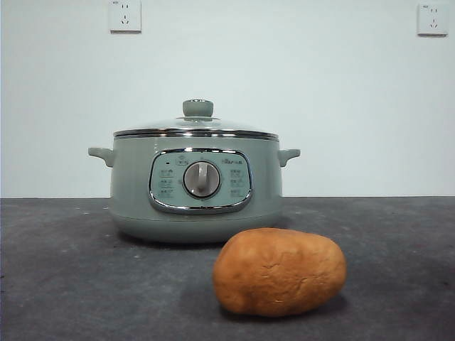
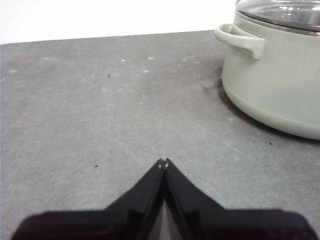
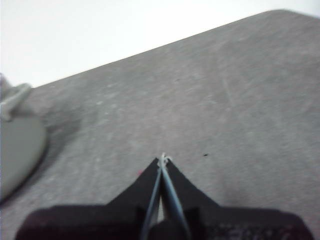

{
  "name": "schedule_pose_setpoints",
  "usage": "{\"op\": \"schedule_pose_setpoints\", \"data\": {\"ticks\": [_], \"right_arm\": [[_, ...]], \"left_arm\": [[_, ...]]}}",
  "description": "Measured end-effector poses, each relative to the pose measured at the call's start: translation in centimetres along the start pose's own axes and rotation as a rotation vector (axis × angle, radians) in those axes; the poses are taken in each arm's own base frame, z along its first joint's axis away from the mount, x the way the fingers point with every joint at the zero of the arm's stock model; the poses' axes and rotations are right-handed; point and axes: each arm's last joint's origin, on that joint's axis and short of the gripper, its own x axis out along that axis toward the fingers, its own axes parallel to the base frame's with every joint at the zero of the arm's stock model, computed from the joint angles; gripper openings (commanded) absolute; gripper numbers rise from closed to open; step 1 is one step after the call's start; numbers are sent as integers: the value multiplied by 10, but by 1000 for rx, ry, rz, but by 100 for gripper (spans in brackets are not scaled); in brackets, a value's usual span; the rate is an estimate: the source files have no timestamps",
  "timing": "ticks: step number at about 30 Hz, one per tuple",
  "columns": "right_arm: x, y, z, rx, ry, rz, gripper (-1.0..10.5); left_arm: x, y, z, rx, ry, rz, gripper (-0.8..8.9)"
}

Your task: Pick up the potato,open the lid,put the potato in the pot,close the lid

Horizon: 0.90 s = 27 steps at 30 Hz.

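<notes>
The orange-brown potato [image 1: 279, 271] lies on the dark grey table in front of the pot, slightly to its right, in the front view. The sage-green pot [image 1: 196, 185] stands behind it with the glass lid [image 1: 197, 126] closed on top. The pot [image 2: 280, 85] and lid [image 2: 282, 12] also show in the left wrist view. A part of the pot [image 3: 17, 142] shows in the right wrist view. My left gripper [image 2: 163, 161] is shut and empty above bare table beside the pot. My right gripper [image 3: 162, 158] is shut and empty over bare table. Neither arm shows in the front view.
The dark grey table [image 1: 64, 284] ends at a white wall with two power sockets [image 1: 125, 15] high up. The table's far edge [image 3: 150, 50] shows in the right wrist view.
</notes>
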Motion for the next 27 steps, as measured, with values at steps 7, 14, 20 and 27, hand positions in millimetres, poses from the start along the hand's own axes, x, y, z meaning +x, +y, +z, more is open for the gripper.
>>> {"op": "schedule_pose_setpoints", "data": {"ticks": [7, 14, 20, 27], "right_arm": [[-12, 11, 31, 36, -22, 63, -8], [-18, 24, 65, 47, 48, 166, -6], [-26, 37, 95, 60, 158, 260, -2], [-34, 43, 111, 108, 308, 262, -2]], "left_arm": [[-9, -2, 28, -66, -64, -83, -5], [-13, -5, 60, -93, -68, -181, -5], [-14, -9, 93, -96, -69, -334, -4], [-7, -12, 108, -116, 28, -473, -4]]}}
